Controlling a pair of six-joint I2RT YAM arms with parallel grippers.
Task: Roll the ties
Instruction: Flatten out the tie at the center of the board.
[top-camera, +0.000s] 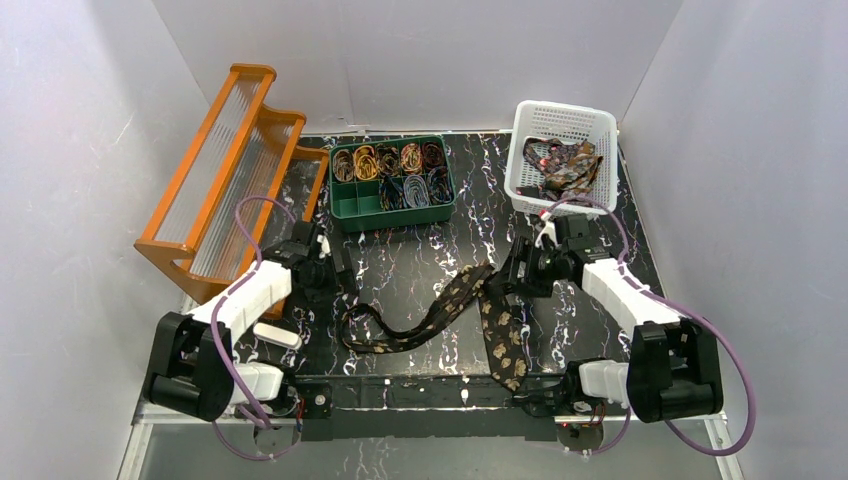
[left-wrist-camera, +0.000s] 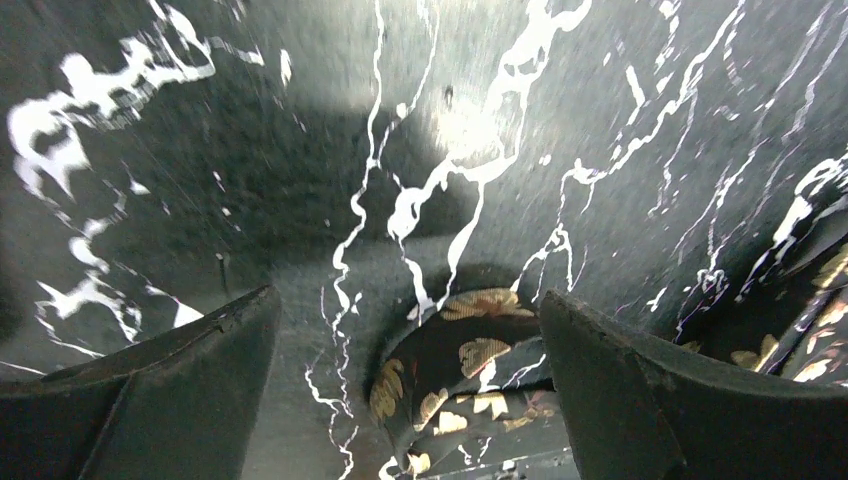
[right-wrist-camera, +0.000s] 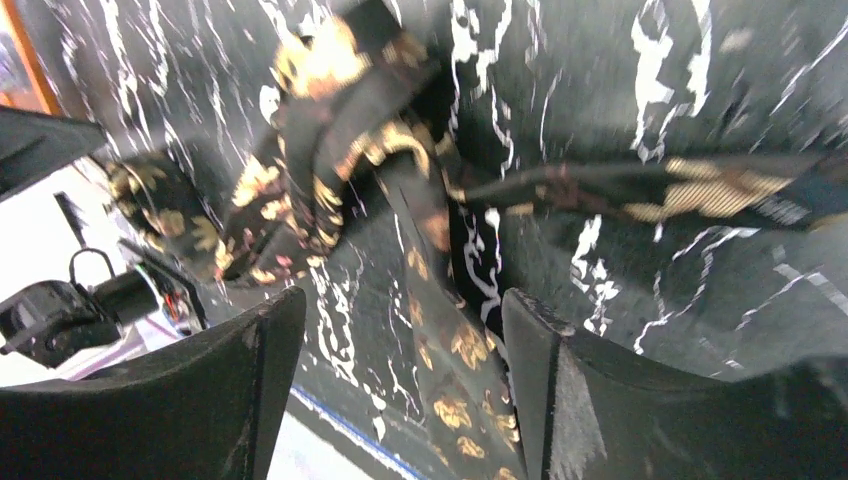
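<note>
The left hand (top-camera: 325, 265) is being held wide open above the black marbled tabletop (top-camera: 440, 245), with nothing between its fingers (left-wrist-camera: 180, 390). In the left wrist view, a rounded end of the gold-patterned dark tie (left-wrist-camera: 460, 370) is lying flat just below the left hand (left-wrist-camera: 405, 300), nearer its right finger than its left. More of the same fabric is showing beyond that right finger.

The right hand (top-camera: 510, 270) is also being held with its fingers (right-wrist-camera: 200, 400) well apart, low over the tie (top-camera: 500, 335). In the right wrist view, which is blurred, a narrow stretch of the tie (right-wrist-camera: 440, 350) is running between the two fingers of the right hand (right-wrist-camera: 402, 300), closer to its right finger. Whether that stretch is being touched by either finger cannot be told. Ahead of this hand, the tie is bunching and folding over itself.

Seen from above, the tie is lying bent on the tabletop, one arm reaching from the right hand toward the left hand and the other trailing back toward the right arm's base.

Beyond the left hand, rolled ties (top-camera: 400, 160) are sitting in a green compartment tray (top-camera: 392, 222), with an orange rack (top-camera: 235, 170) to its left. Beyond the right hand, loose ties (top-camera: 565, 165) are lying in a white basket (top-camera: 565, 108).
</note>
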